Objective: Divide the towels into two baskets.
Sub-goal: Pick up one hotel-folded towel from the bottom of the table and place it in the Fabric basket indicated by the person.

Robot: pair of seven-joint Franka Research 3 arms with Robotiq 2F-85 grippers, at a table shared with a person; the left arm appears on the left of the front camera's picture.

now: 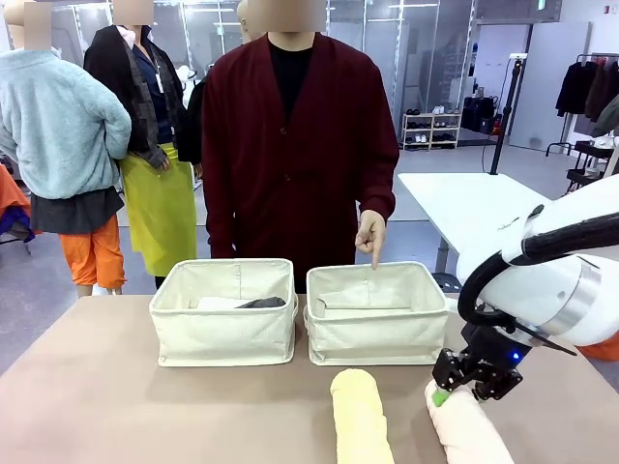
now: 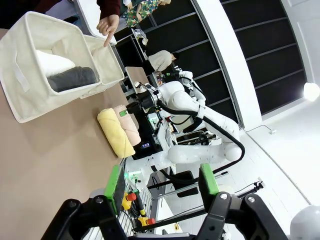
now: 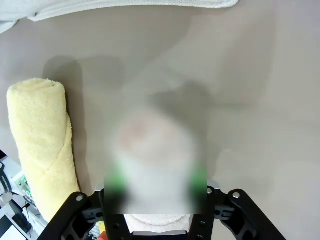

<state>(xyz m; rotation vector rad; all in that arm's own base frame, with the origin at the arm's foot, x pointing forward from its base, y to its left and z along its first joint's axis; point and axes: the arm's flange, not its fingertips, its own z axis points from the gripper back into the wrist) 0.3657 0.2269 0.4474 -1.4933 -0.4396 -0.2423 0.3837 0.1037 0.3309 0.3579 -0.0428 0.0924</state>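
Front view: low at the near edge of the tabletop, facing across to the person at the far edge. Left wrist view: rolled sideways, out by the left edge, looking far across at the baskets and the right arm. Right wrist view: straight down, very close, pink towel blurred. All three share the yellow towel.

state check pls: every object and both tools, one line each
Left basket: upright, holds white towel and dark grey towel.
Right basket: upright, person's hand points at it.
Yellow towel: rolled, lying on the table, free.
Pink towel: rolled, on the table, right tool astride its end.
Left tool: open, empty.
Right tool: astride pink towel; grip unclear, view blurred.
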